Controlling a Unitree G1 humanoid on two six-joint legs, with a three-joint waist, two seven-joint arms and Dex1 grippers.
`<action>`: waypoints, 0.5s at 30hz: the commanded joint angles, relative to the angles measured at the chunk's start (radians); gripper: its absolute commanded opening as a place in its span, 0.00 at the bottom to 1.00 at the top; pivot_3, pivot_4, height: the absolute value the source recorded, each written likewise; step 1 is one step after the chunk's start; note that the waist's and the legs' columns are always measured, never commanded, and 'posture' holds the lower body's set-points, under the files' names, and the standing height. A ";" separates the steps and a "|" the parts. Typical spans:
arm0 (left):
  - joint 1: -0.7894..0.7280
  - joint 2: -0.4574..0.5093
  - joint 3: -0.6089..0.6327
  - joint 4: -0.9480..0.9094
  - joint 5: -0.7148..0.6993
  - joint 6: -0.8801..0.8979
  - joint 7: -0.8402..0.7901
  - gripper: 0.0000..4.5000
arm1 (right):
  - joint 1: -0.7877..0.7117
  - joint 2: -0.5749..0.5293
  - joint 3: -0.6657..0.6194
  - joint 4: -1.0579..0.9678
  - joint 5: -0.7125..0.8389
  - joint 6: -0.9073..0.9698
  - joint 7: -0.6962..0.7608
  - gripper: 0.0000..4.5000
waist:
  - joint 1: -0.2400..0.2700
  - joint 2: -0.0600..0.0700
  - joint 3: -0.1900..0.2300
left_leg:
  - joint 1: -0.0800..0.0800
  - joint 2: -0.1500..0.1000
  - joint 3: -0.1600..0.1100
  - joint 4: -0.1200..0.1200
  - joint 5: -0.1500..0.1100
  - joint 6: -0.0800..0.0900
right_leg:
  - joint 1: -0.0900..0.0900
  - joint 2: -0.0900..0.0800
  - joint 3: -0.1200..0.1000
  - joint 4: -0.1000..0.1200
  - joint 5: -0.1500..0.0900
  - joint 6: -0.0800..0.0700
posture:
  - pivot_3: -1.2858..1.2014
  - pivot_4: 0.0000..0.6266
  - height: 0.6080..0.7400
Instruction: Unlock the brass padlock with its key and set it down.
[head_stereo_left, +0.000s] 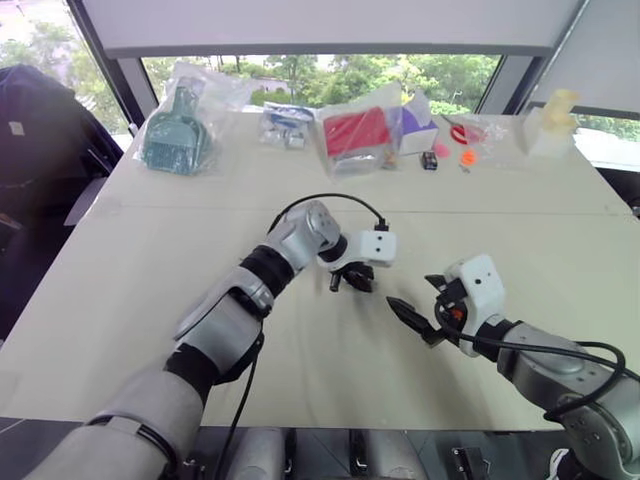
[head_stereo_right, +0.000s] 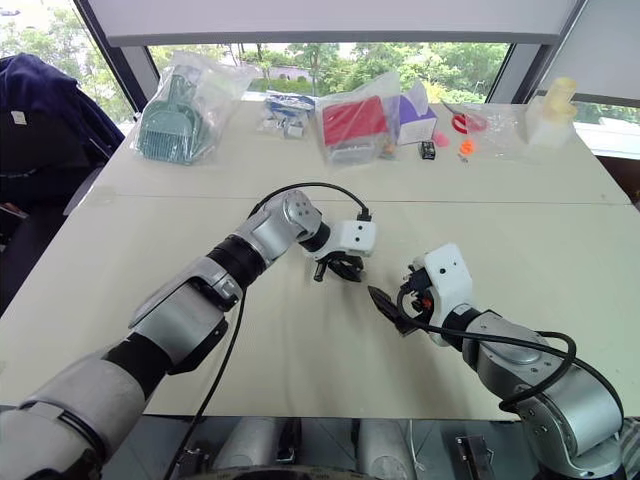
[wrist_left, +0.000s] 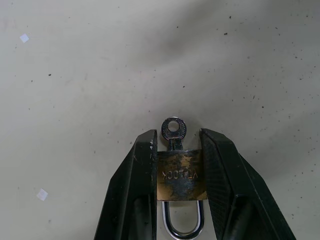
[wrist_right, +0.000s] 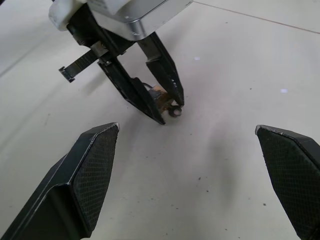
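Progress: the brass padlock (wrist_left: 181, 175) is picked up and held; the key (wrist_left: 173, 131) already sits in its keyhole, its round head sticking out past the body. The silvery shackle looks seated in the body, so, as a judgement, the lock is not yet opened.
Left to do: turn the key, free the shackle, then set the padlock down on the table (head_stereo_left: 150, 300).
Left end effector (wrist_left: 178, 142): pressed in on the padlock, one black finger against each side of the brass body, the shackle running back between the fingers and the key pointing outward beyond the fingertips.
Padlock's place: in the left end effector, near the middle of the table and close above it; whether it touches the surface cannot be told.
Right end effector (wrist_right: 187, 132): fingers spread wide, holding nothing, aimed at the key end of the padlock and a little apart from it.
Next move, as a judgement: the right end effector would need to close on the small key head, a fine target that leaves little room for error.
Far edge of table: bagged items well apart from both arms.
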 joint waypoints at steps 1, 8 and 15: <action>0.007 0.051 0.028 0.074 0.036 0.017 0.051 0.16 | 0.003 0.015 -0.042 -0.002 0.017 -0.025 0.015 1.00 | 0.000 0.000 0.000 | 0.000 0.000 0.000 0.000 0.000 0.000 | 0.000 0.000 0.000 0.000 0.001 0.001 | 0.52 0.24 1.00; 0.010 0.098 0.121 0.075 -0.022 -0.040 -0.002 0.16 | -0.013 0.017 -0.061 0.062 0.023 -0.047 0.058 1.00 | -0.010 0.000 0.000 | -0.001 0.001 0.000 -0.001 0.000 0.000 | -0.002 0.001 0.000 0.001 0.002 0.003 | 0.52 0.24 1.00; 0.068 0.096 0.086 0.016 0.029 0.022 0.004 0.99 | -0.024 0.018 -0.030 0.093 0.005 -0.070 0.072 1.00 | 0.006 0.000 0.000 | -0.002 -0.001 0.000 -0.001 0.000 0.000 | -0.002 0.000 -0.001 0.001 0.002 0.003 | 0.52 0.24 1.00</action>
